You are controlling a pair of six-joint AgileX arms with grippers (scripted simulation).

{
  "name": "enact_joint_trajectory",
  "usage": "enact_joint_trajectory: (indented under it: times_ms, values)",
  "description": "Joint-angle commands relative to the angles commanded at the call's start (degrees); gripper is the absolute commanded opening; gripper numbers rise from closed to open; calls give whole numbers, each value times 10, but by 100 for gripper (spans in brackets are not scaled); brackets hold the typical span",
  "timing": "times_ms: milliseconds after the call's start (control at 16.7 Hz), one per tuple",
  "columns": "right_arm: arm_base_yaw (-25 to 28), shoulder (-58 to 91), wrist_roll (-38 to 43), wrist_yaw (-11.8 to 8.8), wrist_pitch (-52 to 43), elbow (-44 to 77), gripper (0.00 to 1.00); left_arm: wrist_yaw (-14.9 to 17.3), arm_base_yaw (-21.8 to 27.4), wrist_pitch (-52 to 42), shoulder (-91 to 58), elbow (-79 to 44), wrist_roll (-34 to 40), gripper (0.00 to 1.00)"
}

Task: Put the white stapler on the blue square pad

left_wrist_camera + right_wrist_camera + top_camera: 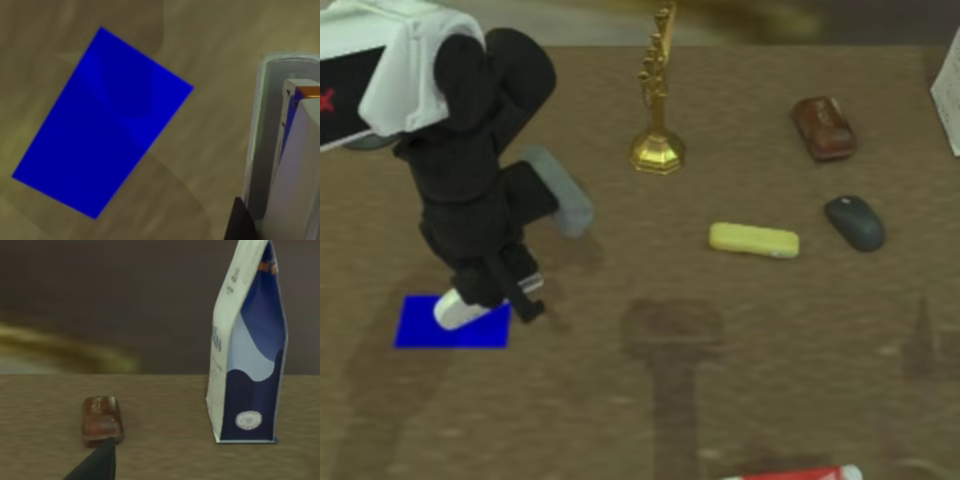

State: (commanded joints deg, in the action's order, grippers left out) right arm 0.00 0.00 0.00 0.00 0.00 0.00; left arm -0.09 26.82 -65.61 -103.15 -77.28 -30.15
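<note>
Top view, left side of the table: the left arm reaches down over the near-left area, and the left gripper (505,290) sits at the upper right corner of the blue square pad (430,335). The white stapler (458,308) is clamped between the dark fingers; only its rounded off-white end shows below the wrist, lying over the pad's upper edge. Whether the stapler touches the pad or hangs just above it cannot be told from this view. A grey rounded part of the arm itself shows on its right side.

Left wrist view: the blue square pad (102,122) fills the middle as a tilted patch on the brown table (215,40). The white stapler (295,165) runs along the frame's edge, seen end-on and close, with one dark finger (240,222) against it.

Centre of the table, top view: a gold trophy-like stand (657,120) stands upright near the far edge. To its right and nearer, a yellow stapler (753,240) lies flat, well apart from the pad. Further right lie a brown leather-like case (824,127) and a dark computer mouse (855,222). A red-and-white tube (795,473) shows at the near edge.

Right side: the right arm is not seen from above. Right wrist view shows the brown case (101,420) and an upright blue-and-white carton (250,350) on the table, with one dark fingertip (97,465) of the right gripper low in frame; its opening cannot be told.
</note>
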Motion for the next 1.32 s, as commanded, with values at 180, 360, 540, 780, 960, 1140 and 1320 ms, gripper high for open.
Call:
enact_joint_trajectory:
  times_ms: [180,360,540,780,960,1140,1320]
  values:
    - [0,0,0,0,0,0,100,-1,-39,-10,-13,-15,-160,0]
    - [0,0,0,0,0,0,100,-1,-77,-16,-20,-30,-305,0]
    - [0,0,0,0,0,0,100,0,-109,-14,-16,-38,-404,0]
    - [0,0,0,0,0,0,100,0,-127,-9,-9,-42,-450,0]
    - [0,0,0,0,0,0,100,0,-127,-9,-9,-42,-450,0]
    - [0,0,0,0,0,0,100,0,-125,0,-14,-33,-450,0]
    - [0,0,0,0,0,0,100,1,-128,57,-31,3,-448,0]
